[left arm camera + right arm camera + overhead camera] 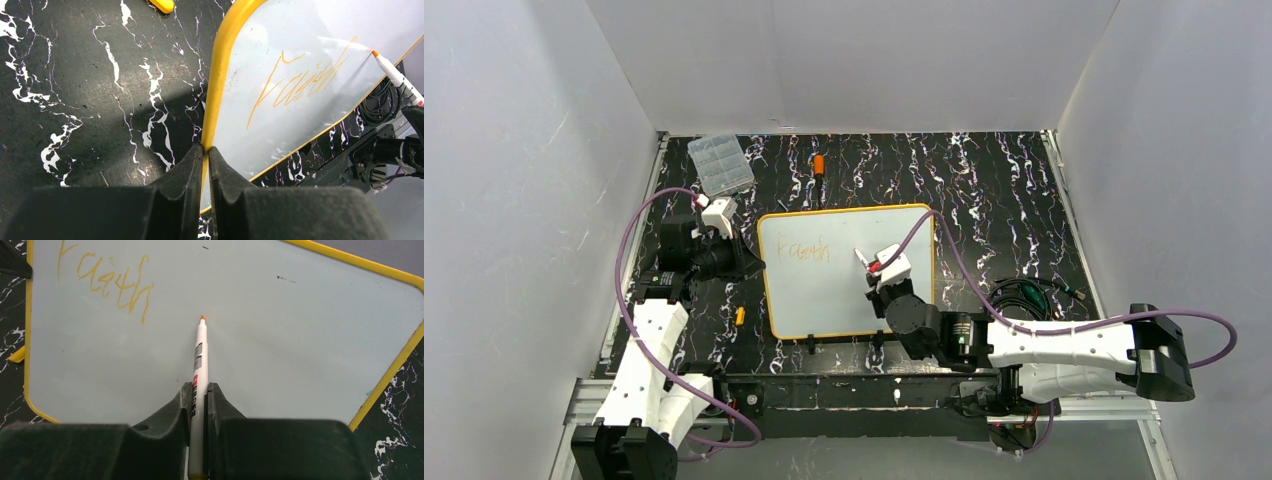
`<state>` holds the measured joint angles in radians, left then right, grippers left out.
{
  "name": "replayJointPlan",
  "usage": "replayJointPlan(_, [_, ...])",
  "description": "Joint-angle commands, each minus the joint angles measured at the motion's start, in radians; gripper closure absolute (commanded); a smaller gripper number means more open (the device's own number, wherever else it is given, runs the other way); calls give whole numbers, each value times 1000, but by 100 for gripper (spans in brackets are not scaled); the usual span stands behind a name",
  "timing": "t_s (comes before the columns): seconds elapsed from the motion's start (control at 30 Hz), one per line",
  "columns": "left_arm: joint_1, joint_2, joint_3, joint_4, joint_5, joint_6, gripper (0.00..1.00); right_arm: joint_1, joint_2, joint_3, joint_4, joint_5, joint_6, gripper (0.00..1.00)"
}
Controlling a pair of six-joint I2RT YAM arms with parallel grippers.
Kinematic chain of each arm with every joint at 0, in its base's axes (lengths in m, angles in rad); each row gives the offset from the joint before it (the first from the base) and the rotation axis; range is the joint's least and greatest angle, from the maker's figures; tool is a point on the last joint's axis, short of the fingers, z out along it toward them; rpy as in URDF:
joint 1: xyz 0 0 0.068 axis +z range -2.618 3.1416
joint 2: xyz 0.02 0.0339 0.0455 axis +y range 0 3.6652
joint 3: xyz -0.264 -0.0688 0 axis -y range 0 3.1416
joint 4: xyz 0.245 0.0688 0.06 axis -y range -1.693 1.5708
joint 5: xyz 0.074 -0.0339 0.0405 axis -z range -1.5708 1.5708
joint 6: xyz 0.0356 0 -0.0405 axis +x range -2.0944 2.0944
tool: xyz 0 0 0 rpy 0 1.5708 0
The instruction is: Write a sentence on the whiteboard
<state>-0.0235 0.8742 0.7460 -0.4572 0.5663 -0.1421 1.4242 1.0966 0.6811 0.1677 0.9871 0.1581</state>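
Writing step, mid-sentence. The whiteboard (844, 295) stands propped up at a slant at the middle of the table (984, 190), its long side parallel to the near edge. The sentence (809, 250) consists of a single orange-yellow word by the board's far left corner, so most of the writing is judged not yet done. The left gripper (206, 150) has its fingers pinched together on the yellow rim of the board's left edge and acts as a brace. The right gripper (200, 392) is clamped on the barrel of a marker (200, 355), whose orange tip points at bare board just right of and below the word. Whether the tip touches the surface cannot be told. The next word is best started level with the first one and after a clear gap. Pressure should be light and even, since the existing strokes are thin, and the tip should lift between letters. The rim clamp should hold throughout, so that the board does not slide under the strokes.
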Motion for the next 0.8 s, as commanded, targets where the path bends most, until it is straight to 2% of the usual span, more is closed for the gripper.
replayJointPlan(0.0, [-4, -18, 17, -21, 20, -1, 92, -16, 20, 54, 44, 21, -10, 99])
replayJointPlan(0.33, [-3, -22, 16, -21, 19, -1, 92, -16, 44, 57, -21, -37, 27, 99])
replayJointPlan(0.77, [-4, -23, 16, -23, 16, -2, 92, -16, 8, 30, -89, -23, 89, 99])
